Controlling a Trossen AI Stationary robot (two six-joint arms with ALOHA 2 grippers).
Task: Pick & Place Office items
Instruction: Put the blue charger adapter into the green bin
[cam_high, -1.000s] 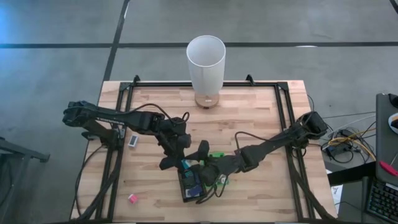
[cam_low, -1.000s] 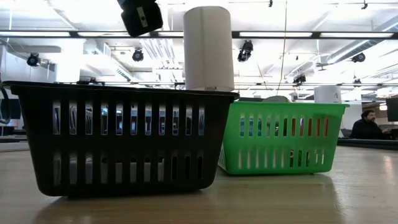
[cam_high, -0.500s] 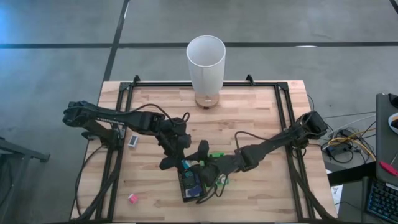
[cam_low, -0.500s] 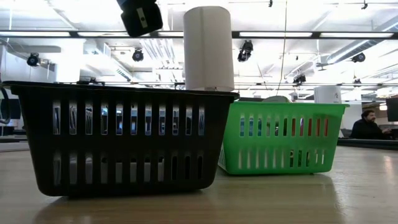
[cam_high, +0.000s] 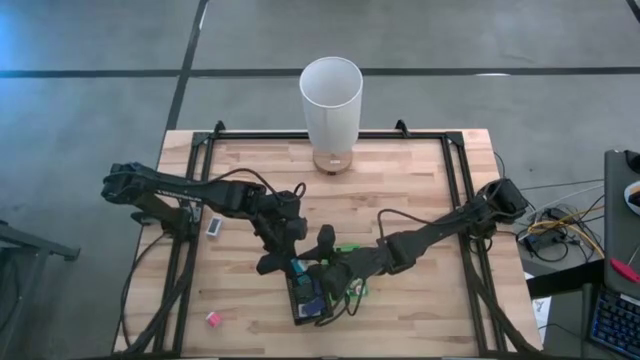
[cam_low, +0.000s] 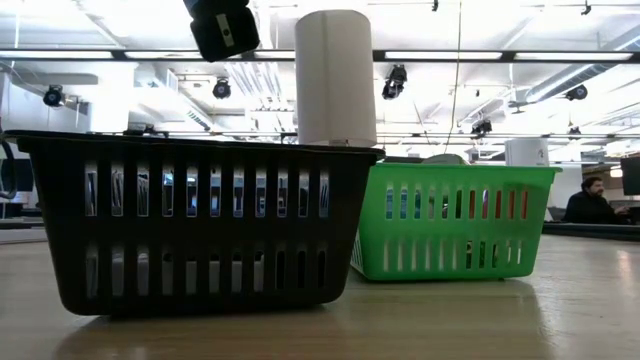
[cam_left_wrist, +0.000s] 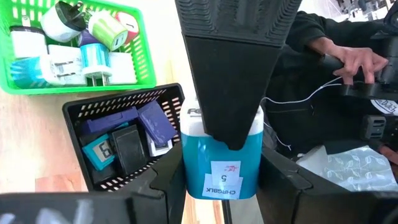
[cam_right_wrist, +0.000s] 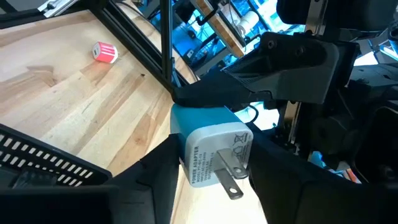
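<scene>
The item in play is a teal and white plug-in charger block (cam_left_wrist: 221, 163) (cam_right_wrist: 211, 149) with a small label and two metal prongs. Both grippers meet on it, lifted over the far end of the black tray (cam_high: 306, 300). My left gripper (cam_left_wrist: 221, 155) comes in from the table's left, and my right gripper (cam_right_wrist: 214, 158) from the right. In the high view the block (cam_high: 297, 267) shows as a teal speck between them. The black tray (cam_left_wrist: 118, 102) holds blue, teal and black blocks. The green tray (cam_left_wrist: 144, 62) holds white, green and blue chargers. My left gripper pinches the block's teal body (cam_left_wrist: 193, 168) between its two fingers, one on each side. The block is lifted clear above the black tray, with its label facing the left wrist camera. My right gripper's finger (cam_left_wrist: 227, 74) lies across its face. My right gripper has the same block between its fingers at the white pronged end (cam_right_wrist: 217, 155), one finger on each side. It comes level from the table's right. The prongs (cam_right_wrist: 227, 180) point toward the right wrist camera. My left gripper's finger (cam_right_wrist: 211, 93) lies over the teal part.
A tall white cylinder (cam_high: 331, 100) stands at the table's far edge. A white block (cam_high: 214, 227) and a pink one (cam_high: 212, 318) lie loose on the left part of the wooden table. A person's hand (cam_left_wrist: 357, 59) shows beyond the table. The low view shows both trays (cam_low: 200, 230) (cam_low: 455, 220) side by side.
</scene>
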